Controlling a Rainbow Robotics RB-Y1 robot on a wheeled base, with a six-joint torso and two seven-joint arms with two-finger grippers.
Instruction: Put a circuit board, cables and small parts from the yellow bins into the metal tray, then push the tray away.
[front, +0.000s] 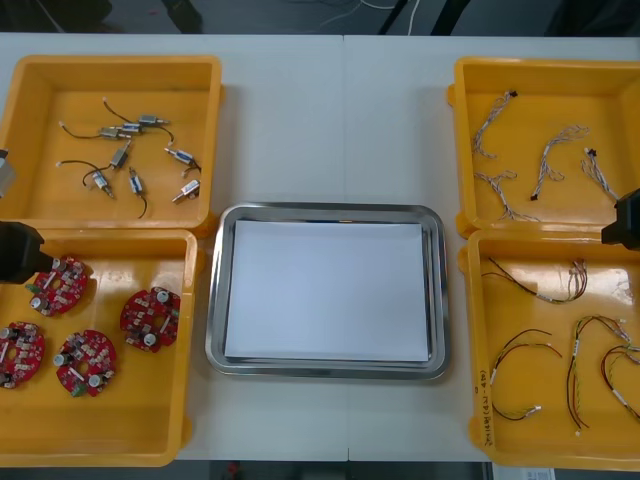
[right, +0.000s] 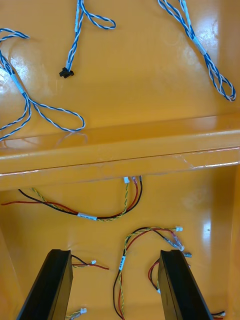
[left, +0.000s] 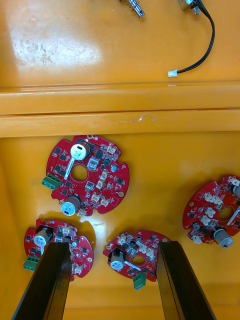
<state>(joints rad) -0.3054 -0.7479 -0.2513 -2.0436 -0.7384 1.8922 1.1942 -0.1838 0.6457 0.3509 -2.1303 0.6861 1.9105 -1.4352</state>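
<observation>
L claw (left: 114, 246): apart, over circuit boards (left: 86, 175), prob. not touching
R claw (right: 115, 252): apart, over red/yellow cables (right: 120, 210)
Tray (front: 325, 210): white inside

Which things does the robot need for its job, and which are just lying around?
For the job: metal tray, red circuit boards, small metal parts, blue and white cables, red and yellow cables, yellow bins; left hand open over the boards, right hand open over the red and yellow cables.
Just there: table.
</observation>
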